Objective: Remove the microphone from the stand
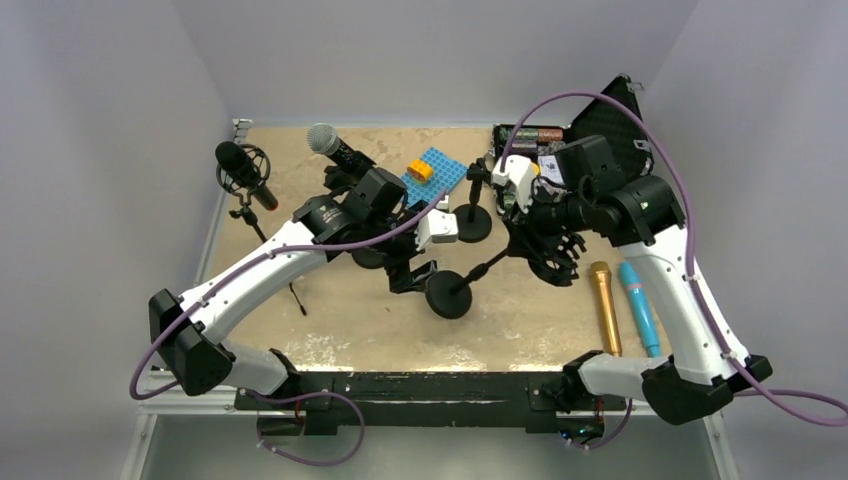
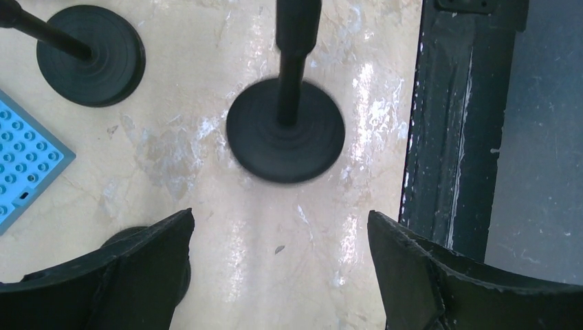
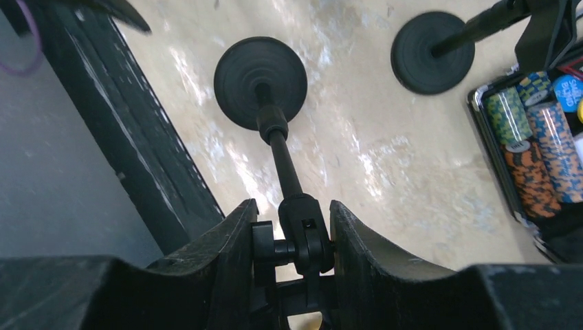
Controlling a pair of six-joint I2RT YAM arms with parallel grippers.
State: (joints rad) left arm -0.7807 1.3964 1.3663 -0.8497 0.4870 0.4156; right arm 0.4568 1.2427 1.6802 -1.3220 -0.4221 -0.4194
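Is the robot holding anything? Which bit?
The right end effector grips the black stand at its top swivel joint. The left end effector is open, holding nothing.

readable text: none | blue poker chip (image 3: 568, 91): white lettering, too blurred to read

a robot lab test cell: plain pale walls (image 1: 110, 90) box in a beige tabletop (image 1: 360, 325), left arm (image 1: 250, 268) and right arm (image 1: 692, 290) bolted to its black front rail (image 1: 420, 386).
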